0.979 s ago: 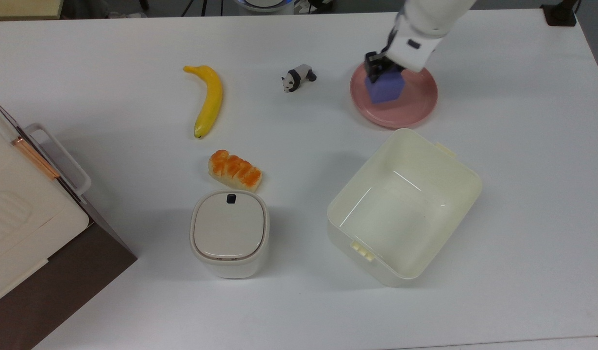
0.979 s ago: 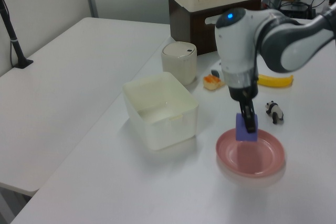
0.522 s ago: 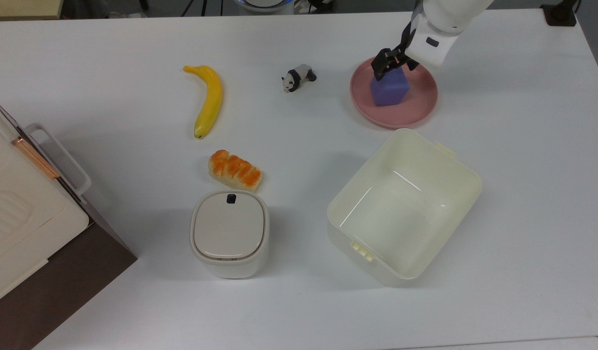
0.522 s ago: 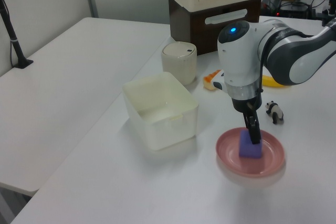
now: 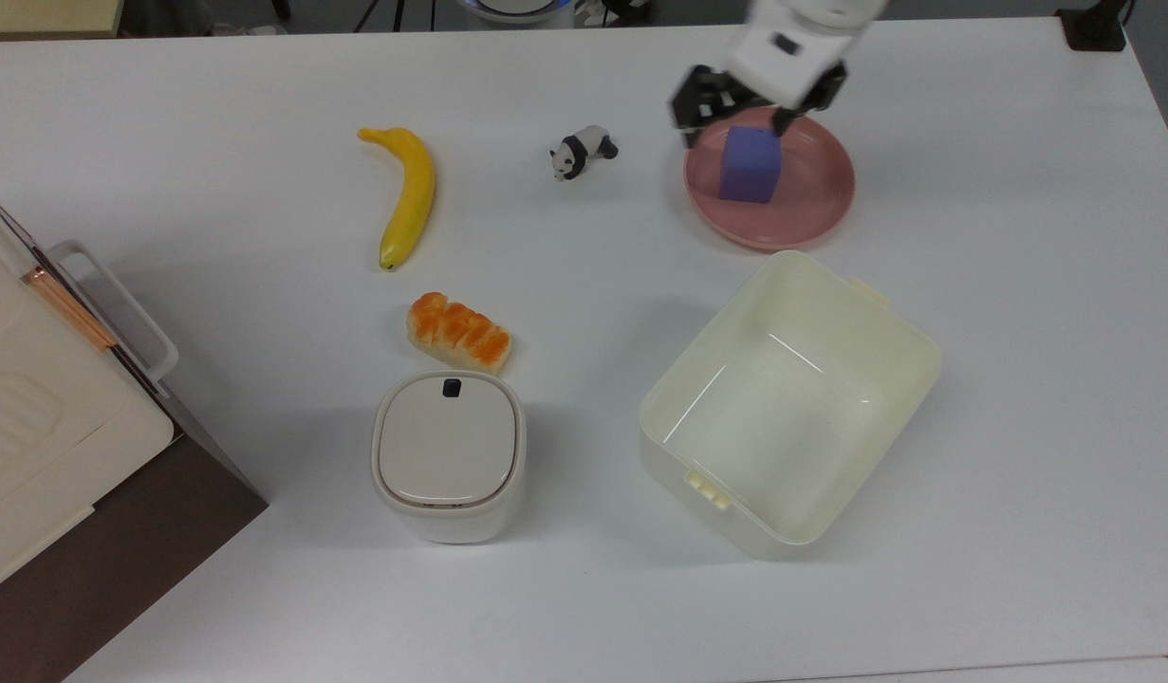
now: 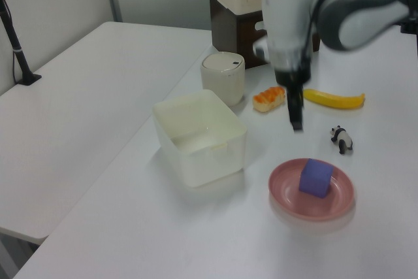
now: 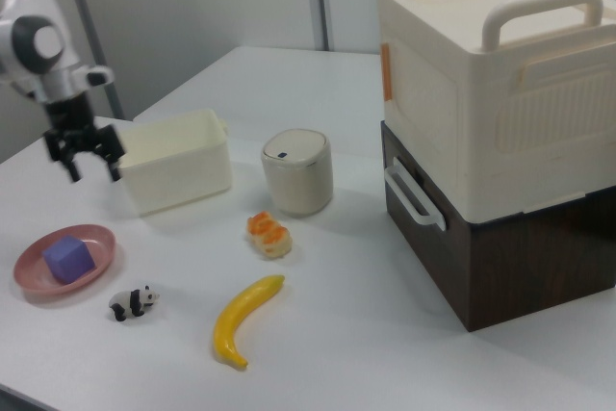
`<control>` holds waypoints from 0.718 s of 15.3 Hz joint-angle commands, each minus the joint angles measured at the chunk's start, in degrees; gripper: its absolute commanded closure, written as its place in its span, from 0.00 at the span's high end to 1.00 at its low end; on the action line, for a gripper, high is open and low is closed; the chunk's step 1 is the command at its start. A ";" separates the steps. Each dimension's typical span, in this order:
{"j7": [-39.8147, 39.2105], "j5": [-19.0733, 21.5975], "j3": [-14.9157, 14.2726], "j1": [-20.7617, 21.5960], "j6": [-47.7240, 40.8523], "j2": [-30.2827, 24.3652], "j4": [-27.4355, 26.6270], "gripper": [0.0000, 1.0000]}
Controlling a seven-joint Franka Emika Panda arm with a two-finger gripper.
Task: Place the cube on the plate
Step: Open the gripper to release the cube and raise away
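1. Tool (image 5: 735,116) w/ fingers spread wide, holding nothing, raised above the bench (image 5: 213,85), clear of the cube (image 5: 751,165).
2. Cube sits upright on the pink plate (image 5: 811,209), approx. centre; in the left view cube (image 6: 316,177) rests inside plate rim (image 6: 281,194).
3. Cream tub (image 5: 887,379) near plate, not touching.
4. Panda toy (image 5: 583,151) on the top view's left of plate; banana (image 5: 408,194) further left.
5. Bread piece (image 5: 458,332) just beside lidded bin (image 5: 448,455).
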 commanded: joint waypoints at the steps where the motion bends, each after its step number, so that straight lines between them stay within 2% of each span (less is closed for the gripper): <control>1: 0.37 -1.96 -1.24 -7.12 -1.09 -2.83 1.83 1.00; 6: -4.98 -1.35 -3.44 -14.59 -1.62 -8.02 1.66 1.00; 8: -5.51 0.66 -3.52 -18.45 -2.14 -10.74 1.39 1.00; 11: -7.01 4.17 -3.61 -20.31 -4.17 -11.37 1.48 1.00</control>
